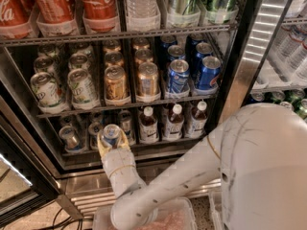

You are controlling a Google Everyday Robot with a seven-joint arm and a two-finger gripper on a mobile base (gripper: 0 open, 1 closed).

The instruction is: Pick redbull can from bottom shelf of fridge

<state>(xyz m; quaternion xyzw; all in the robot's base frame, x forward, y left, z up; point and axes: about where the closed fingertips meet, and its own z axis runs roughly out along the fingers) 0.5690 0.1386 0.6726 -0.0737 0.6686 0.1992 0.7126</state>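
Observation:
The fridge (238, 75) stands open with rows of drinks. My gripper (112, 143) is at the front left of the bottom shelf (158, 150), with its pale yellow fingers (101, 143) closed around the redbull can (111, 132). The can is slim and upright, its silver pull-tab top facing the camera. It sits at the shelf's front edge, ahead of the other small cans (71, 138) in the left lanes. My white arm (192, 171) reaches in from the lower right.
Brown bottles with white caps (173, 122) fill the right of the bottom shelf. Gold cans (115, 82) and wide blue cans (178, 75) stand on the rack above. A steel sill (86, 188) lies below. A clear tray (177, 219) sits at the bottom edge.

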